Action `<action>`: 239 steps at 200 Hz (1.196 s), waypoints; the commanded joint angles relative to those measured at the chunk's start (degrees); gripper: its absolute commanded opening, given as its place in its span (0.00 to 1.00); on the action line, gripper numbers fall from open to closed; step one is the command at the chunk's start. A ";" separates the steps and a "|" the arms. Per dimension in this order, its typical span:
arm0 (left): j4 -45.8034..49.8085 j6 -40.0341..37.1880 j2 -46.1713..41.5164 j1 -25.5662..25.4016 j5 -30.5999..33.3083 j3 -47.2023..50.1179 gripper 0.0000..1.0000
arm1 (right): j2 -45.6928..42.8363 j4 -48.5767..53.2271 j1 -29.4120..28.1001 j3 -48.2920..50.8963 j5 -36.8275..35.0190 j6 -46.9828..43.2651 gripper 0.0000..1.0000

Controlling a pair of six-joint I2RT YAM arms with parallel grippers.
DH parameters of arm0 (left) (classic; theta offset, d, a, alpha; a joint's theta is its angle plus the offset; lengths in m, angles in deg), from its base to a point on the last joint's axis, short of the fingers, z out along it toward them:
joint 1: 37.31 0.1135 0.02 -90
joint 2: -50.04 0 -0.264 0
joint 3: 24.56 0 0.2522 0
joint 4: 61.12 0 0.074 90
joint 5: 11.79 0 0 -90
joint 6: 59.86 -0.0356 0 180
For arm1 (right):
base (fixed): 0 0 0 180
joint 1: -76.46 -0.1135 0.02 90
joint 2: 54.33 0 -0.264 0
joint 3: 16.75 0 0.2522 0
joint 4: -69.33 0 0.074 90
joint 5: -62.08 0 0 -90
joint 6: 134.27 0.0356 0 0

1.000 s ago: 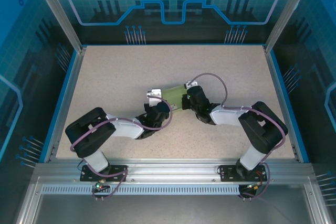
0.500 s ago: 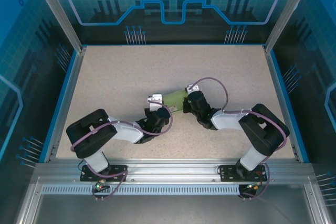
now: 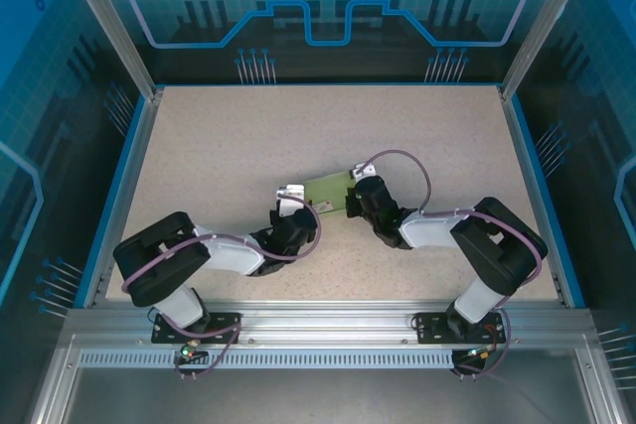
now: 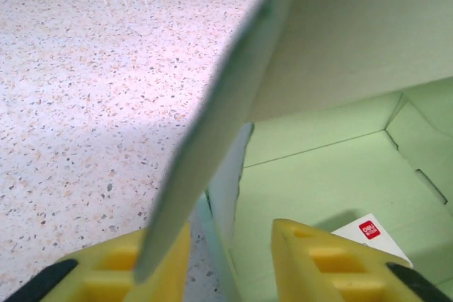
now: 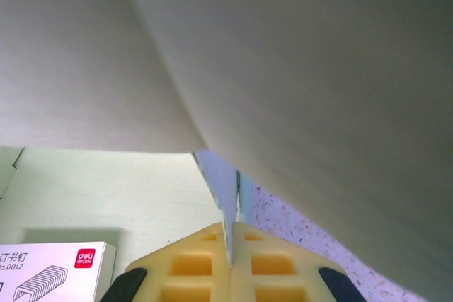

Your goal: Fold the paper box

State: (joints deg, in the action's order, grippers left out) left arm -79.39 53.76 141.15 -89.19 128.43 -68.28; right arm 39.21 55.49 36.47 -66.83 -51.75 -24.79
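R gripper point(image 5: 230, 237) pinching paper box point(image 5: 318, 54) flap edge — L gripper point(image 4: 230, 235) jaws apart.

The paper box point(image 3: 326, 188), of pale green thin card, is pictured partly folded near the middle of the speckled table point(image 3: 219, 146), set at a slight angle to its edges. The creased floor is seen open to view, low side walls are raised around it, and a broad flap is tilted above. One thin edge is pinched by the right gripper point(image 5: 230, 235)
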 commanded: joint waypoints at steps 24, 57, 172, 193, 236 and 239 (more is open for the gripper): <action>5.27 0.08 -9.95 -0.42 -2.90 3.59 0.47 | 0.06 1.45 -1.37 1.11 -0.92 -0.33 0.00; 13.12 -5.59 -23.46 -0.20 -7.46 3.69 0.54 | -0.28 1.58 -1.41 1.16 -1.29 -0.50 0.00; 43.81 -16.16 -7.22 16.34 -44.59 -34.00 0.62 | -1.29 2.12 -1.72 0.98 -1.64 -1.25 0.00; 46.75 -17.42 -2.69 16.66 -47.99 -37.98 0.61 | -1.65 2.44 -1.74 1.07 -1.92 -1.43 0.00; 49.04 -17.16 0.44 16.97 -52.89 -39.89 0.60 | -1.65 2.63 -1.72 1.12 -2.18 -1.39 0.01; 49.22 -17.14 0.61 16.99 -53.06 -39.91 0.59 | -1.61 2.61 -1.76 1.11 -2.18 -1.38 0.01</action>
State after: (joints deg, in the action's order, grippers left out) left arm -33.86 37.63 140.89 -72.67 80.17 -105.48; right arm 38.55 56.61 35.84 -66.81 -53.00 -25.88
